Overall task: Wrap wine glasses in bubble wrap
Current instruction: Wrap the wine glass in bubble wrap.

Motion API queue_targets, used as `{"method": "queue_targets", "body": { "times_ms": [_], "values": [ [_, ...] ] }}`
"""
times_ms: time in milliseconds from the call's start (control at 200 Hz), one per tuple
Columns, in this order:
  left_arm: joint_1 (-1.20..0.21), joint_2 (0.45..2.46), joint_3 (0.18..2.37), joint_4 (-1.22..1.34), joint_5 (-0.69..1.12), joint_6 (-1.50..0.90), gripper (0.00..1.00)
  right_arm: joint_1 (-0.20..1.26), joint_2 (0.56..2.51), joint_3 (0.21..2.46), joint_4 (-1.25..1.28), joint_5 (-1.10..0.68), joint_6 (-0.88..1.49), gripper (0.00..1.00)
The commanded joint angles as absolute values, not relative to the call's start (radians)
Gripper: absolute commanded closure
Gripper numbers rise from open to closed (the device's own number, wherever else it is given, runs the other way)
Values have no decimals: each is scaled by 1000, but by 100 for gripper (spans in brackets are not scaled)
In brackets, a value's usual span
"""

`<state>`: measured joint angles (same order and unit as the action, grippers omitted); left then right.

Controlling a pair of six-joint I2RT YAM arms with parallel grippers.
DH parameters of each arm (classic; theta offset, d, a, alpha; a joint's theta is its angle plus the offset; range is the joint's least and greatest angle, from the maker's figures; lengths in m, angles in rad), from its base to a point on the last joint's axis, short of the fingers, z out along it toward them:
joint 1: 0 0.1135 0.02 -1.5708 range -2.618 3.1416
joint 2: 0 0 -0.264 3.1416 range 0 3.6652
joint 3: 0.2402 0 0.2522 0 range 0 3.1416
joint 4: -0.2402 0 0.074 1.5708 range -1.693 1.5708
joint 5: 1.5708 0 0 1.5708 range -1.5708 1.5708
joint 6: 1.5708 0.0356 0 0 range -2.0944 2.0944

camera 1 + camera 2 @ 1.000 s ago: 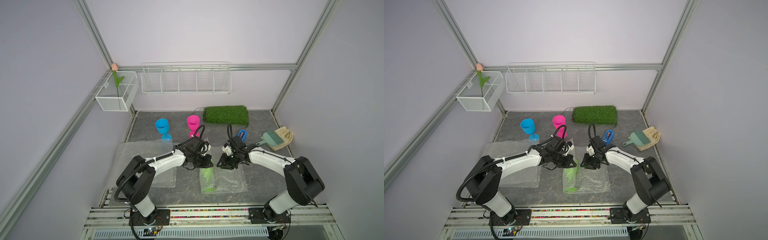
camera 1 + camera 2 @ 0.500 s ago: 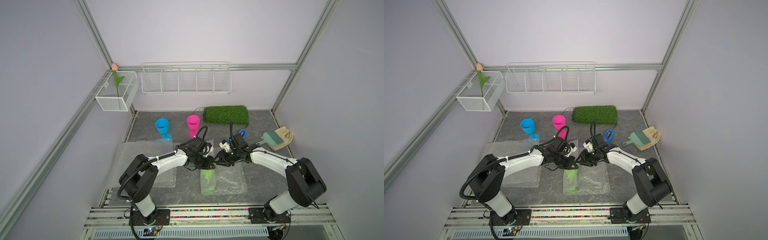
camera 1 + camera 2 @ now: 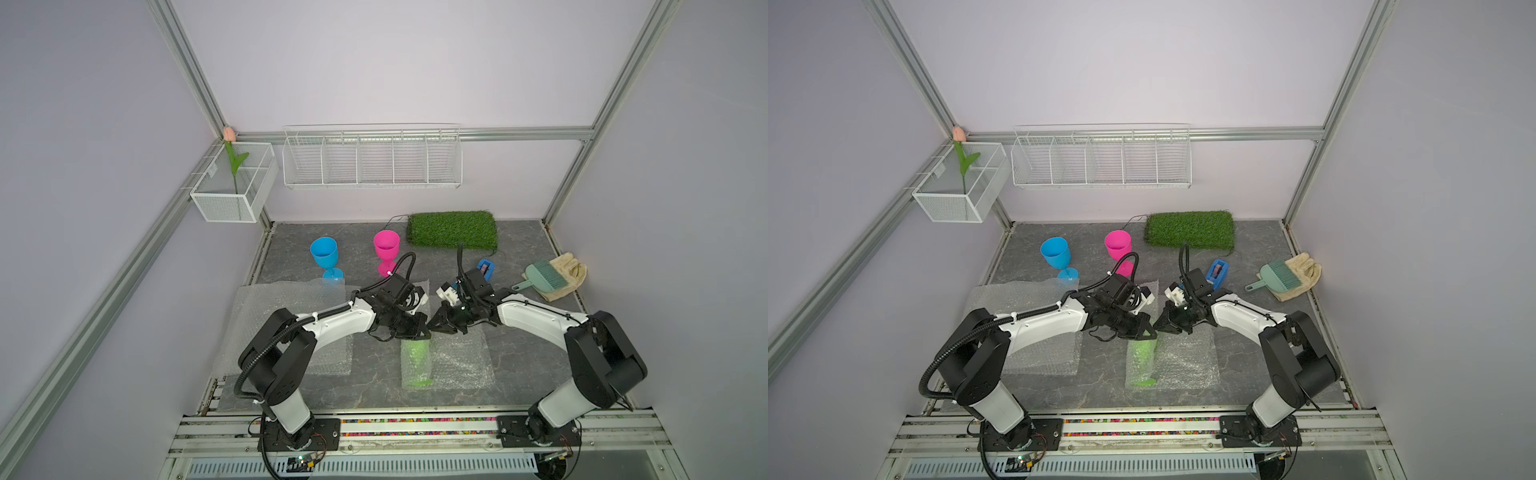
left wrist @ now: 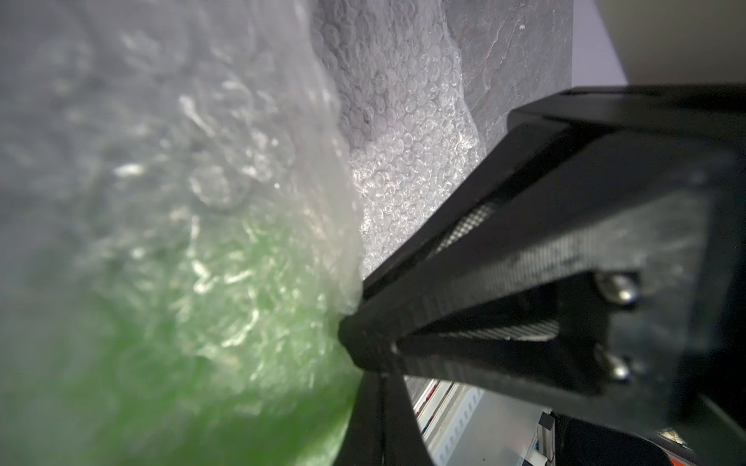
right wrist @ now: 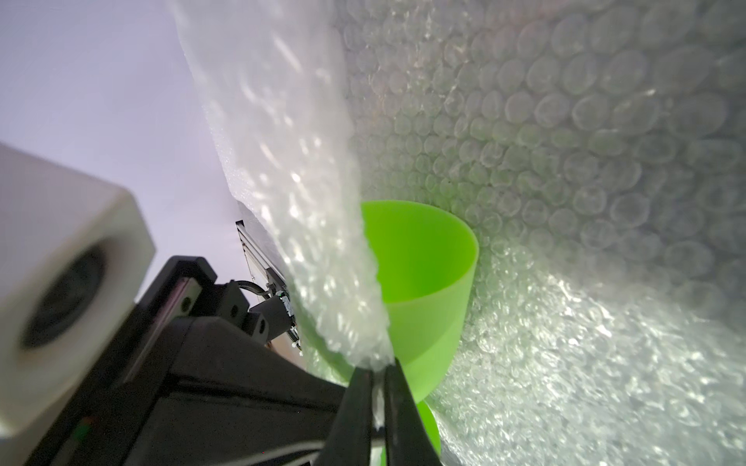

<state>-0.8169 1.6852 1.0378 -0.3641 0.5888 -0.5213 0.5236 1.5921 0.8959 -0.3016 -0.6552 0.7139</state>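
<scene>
In both top views the lime green goblet (image 3: 415, 361) lies on its side under folded bubble wrap (image 3: 461, 361). The left gripper (image 3: 424, 329) and right gripper (image 3: 1157, 326) meet at its far end, their grip unreadable. The mesh basket (image 3: 224, 208) holds a tulip (image 3: 237, 160). The left wrist view shows closed jaws bunching film, the goblet a green blur. The right wrist view shows jaws pinching the wrap's edge, the goblet's bowl bare inside.
</scene>
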Motion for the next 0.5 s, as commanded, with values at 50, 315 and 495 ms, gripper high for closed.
{"method": "queue_targets", "body": {
  "times_ms": [50,315,495],
  "values": [
    [-822,1620,1057,-416,526,-510,84,514,1591,896,-358,-596,679,93],
    [-820,1540,1097,-555,333,-508,45,497,1602,889,-394,-551,641,93],
    [-821,1580,1125,-631,249,-499,11,486,1607,885,-408,-530,621,93]
  ]
}}
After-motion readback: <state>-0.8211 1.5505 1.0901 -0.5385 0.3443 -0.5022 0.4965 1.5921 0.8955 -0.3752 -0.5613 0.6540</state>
